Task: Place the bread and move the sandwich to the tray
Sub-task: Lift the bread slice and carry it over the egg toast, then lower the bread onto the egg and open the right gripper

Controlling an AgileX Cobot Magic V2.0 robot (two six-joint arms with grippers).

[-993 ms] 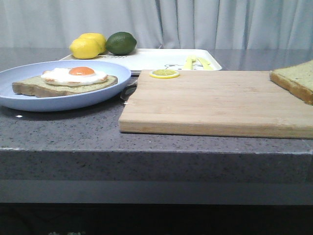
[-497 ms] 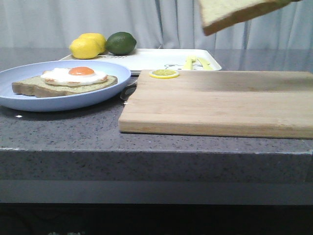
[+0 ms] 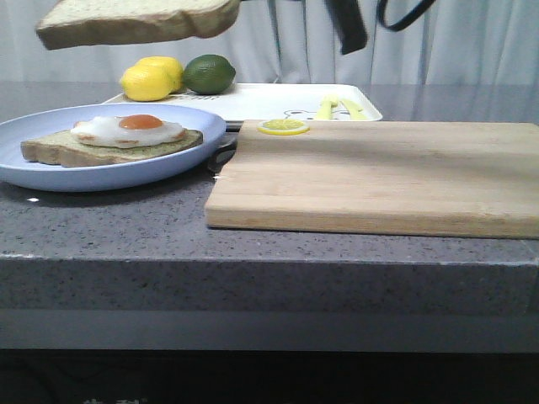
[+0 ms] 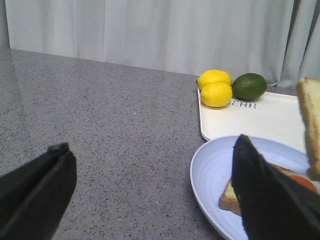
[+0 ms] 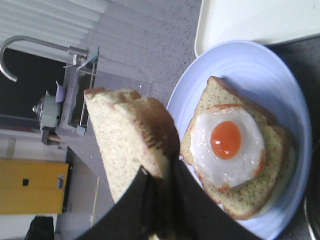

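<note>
My right gripper [image 5: 162, 185] is shut on the crust edge of the thick plain bread [image 5: 125, 145]. It holds the bread in the air above the round pale-blue plate [image 3: 109, 172], where it shows at the top left of the front view [image 3: 139, 21]. The sandwich [image 3: 126, 135], bread with a fried egg [image 5: 227, 145], lies on that plate. The white tray [image 3: 278, 101] lies behind the plate. My left gripper [image 4: 150, 195] is open and empty over the counter beside the plate [image 4: 215, 170]. The held bread's edge [image 4: 311, 125] also shows in the left wrist view.
A wooden cutting board [image 3: 379, 177] lies right of the plate with a lemon slice [image 3: 283, 126] on its far left corner. Two lemons [image 3: 150, 80] and a green fruit [image 3: 208, 74] sit at the tray's left end, and yellow pieces [image 3: 341, 108] at its right. The dark right arm [image 3: 347, 25] hangs above.
The bread was lifted off the cutting board's right end and carried left through the air; it is now above the plate. The plate and sandwich have not moved.
</note>
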